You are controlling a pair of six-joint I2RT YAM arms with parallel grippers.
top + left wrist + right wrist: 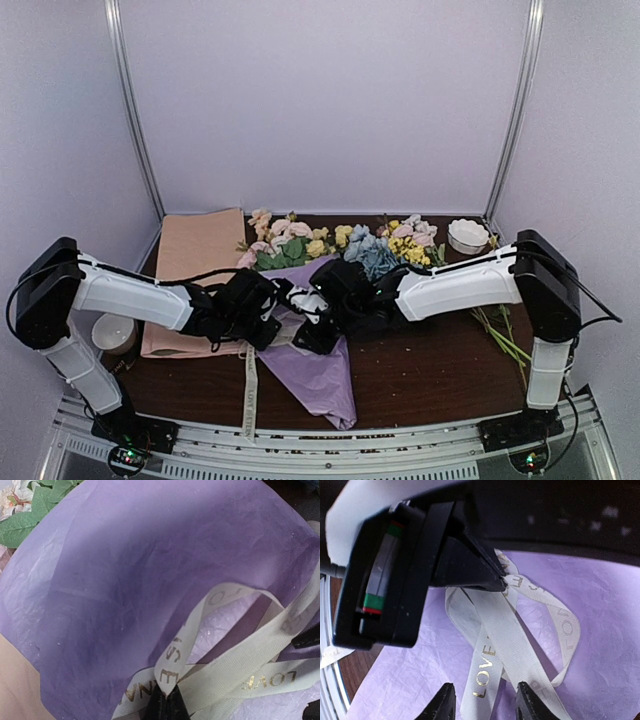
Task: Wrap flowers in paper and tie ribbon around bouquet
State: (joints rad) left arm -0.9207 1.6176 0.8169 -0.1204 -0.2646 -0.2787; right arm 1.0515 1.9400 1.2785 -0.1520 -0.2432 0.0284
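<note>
Shows the bouquet (322, 375) lying on the counter (430, 365), narrow tip toward the near edge, flowers (285, 240) at the far end. Shows the left pincer (166, 705) clamped on the looped ribbon (492, 640) over the purple paper (125, 580). Shows the right pincer (487, 702) with fingers apart, straddling one ribbon strand running lengthwise from it toward the left pincer just beyond; probably the nearer arm for that strand.

Tan-peach paper (195, 260) lies on the counter's (430, 370) left; a blue-hydrangea bunch (375, 255) and white bowl (467, 236) sit at the back, green stems (505, 340) right.
</note>
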